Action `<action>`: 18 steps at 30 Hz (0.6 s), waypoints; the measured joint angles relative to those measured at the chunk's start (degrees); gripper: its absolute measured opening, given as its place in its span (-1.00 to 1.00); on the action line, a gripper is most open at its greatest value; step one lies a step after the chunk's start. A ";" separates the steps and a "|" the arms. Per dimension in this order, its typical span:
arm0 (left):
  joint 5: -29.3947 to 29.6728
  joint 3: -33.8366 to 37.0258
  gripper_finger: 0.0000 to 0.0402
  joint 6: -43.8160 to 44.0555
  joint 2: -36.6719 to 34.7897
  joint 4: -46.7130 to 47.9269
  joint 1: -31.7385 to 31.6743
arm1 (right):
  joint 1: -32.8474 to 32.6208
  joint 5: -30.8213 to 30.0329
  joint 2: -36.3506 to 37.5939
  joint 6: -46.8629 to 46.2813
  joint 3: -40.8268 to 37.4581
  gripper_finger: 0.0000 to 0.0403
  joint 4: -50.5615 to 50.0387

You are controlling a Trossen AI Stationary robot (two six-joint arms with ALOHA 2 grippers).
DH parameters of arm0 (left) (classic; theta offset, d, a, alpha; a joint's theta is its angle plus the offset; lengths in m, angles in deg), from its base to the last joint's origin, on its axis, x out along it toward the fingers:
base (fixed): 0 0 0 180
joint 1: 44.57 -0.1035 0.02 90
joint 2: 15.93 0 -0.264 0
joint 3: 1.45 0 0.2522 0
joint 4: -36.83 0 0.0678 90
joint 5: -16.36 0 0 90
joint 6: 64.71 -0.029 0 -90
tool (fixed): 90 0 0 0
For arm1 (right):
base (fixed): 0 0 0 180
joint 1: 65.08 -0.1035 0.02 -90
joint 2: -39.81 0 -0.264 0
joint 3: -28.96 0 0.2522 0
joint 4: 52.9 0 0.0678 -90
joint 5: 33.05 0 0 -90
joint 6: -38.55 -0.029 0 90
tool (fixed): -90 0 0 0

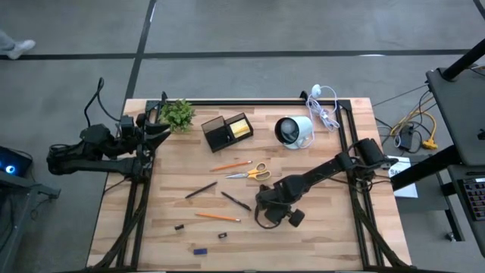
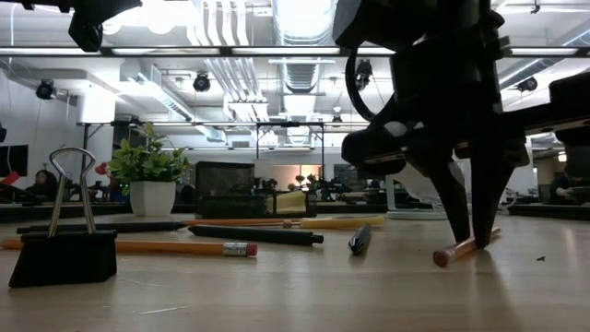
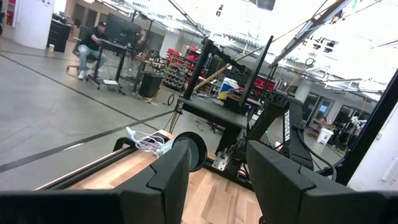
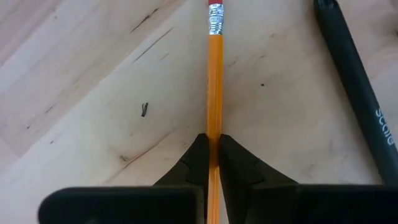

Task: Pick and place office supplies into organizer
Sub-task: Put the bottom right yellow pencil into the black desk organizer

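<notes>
Right gripper fingers pinch an orange pencil mid-table; left gripper, fingers spread, waits at the left edge. Pens, scissors remain outside the organizer.

Pale striped wooden tabletop; slim orange pencil with silver ferrule; matte black pen with grey lettering; yellow-handled steel scissors; black divided plastic organizer showing yellow sticky-note block; leafy green plant.
</notes>
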 joint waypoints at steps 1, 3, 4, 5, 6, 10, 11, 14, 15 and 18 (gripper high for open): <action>0.00 0.00 -0.27 -0.02 0.00 0.00 0.00 | 0.00 0.07 0.00 -0.72 0.35 -0.95 -0.24; 0.00 0.00 -0.27 -0.02 0.00 -0.02 0.00 | 0.00 0.22 0.03 -1.73 1.14 -0.95 -0.77; 0.00 0.00 -0.27 -0.03 0.00 -0.01 0.00 | 0.00 0.35 -0.01 -2.25 1.45 -0.95 -0.90; 0.00 0.00 -0.27 -0.03 0.00 0.00 0.00 | 0.12 0.77 -0.09 -2.64 1.80 -0.95 -1.16; -0.01 0.00 -0.27 -0.04 0.00 -0.02 0.00 | 0.22 1.34 -0.18 -3.21 2.25 -0.95 -1.56; -0.02 0.00 -0.27 -0.08 0.00 0.00 0.00 | 0.78 1.77 -0.36 -5.27 4.16 -0.96 -3.53; -0.01 0.00 -0.27 -0.17 0.00 -0.02 0.00 | 1.01 1.82 -0.35 -5.71 4.83 -0.96 -3.85; -0.01 0.00 -0.27 -0.17 0.00 -0.02 0.00 | 1.88 2.11 -0.22 -6.84 6.76 -0.96 -5.35; -0.01 0.00 -0.27 -0.17 0.00 -0.01 0.00 | 2.16 2.20 -0.22 -7.13 7.43 -0.96 -5.85; 0.00 0.00 -0.27 -0.15 0.00 -0.02 0.00 | 3.08 3.09 -0.18 -8.43 9.49 -0.96 -7.22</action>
